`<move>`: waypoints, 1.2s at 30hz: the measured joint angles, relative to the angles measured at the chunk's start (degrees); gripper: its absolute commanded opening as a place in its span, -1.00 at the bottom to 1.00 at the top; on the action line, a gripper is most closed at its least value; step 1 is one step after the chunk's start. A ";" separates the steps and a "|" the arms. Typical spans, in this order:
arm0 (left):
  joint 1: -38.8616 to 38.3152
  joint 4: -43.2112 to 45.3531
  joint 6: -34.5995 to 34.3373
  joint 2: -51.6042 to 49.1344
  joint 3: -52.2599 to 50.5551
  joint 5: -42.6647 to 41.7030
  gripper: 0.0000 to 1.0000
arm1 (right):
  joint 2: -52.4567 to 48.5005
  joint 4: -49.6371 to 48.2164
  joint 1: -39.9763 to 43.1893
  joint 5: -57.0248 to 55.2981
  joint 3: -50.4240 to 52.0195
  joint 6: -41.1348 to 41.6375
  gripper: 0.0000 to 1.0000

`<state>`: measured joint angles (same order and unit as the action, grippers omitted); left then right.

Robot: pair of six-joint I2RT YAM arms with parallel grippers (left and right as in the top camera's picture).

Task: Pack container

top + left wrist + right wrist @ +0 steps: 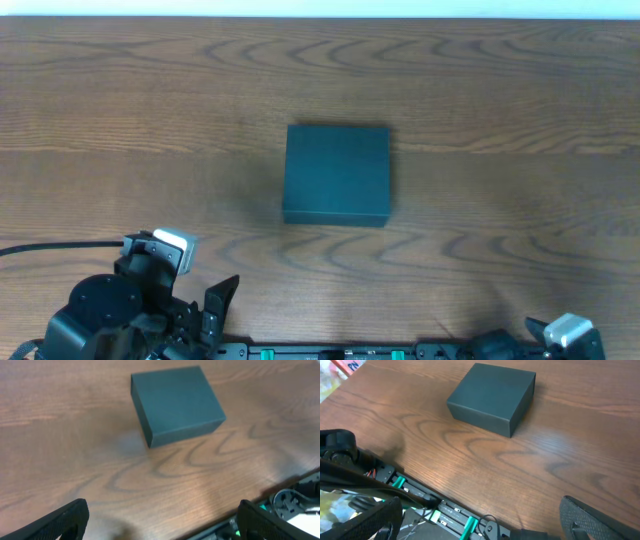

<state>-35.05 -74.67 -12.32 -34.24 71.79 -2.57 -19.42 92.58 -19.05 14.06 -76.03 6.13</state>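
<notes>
Dark teal cardboard container [336, 172] sits closed at the centre of the wooden tabletop [120, 120], well apart from the left pincer [161, 515] and right pincer [480, 510], both spread wide and empty.

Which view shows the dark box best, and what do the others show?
The right wrist view: the container appears whole and sharp, with top and two sides. Overhead shows mostly its top; the left wrist view shows it slightly blurred.
</notes>
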 measured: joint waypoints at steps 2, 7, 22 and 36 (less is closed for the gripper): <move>0.00 -1.05 -0.07 0.02 0.00 -0.02 0.90 | 0.00 0.02 0.00 0.00 0.00 0.00 0.99; 0.00 -1.86 -0.17 0.02 0.00 -0.02 0.91 | 0.00 0.04 -0.02 0.00 0.00 0.00 0.98; 20.72 -0.66 -1.92 15.39 -13.46 -0.04 0.90 | 2.19 0.13 14.12 -0.22 2.97 0.31 0.98; 28.37 0.52 -3.15 22.88 -17.64 -0.74 0.90 | 17.16 0.24 18.62 -0.20 17.00 0.44 0.99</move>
<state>-6.68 -74.15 -15.46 -11.35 54.15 -3.31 -2.26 92.82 -0.43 13.87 -59.02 6.57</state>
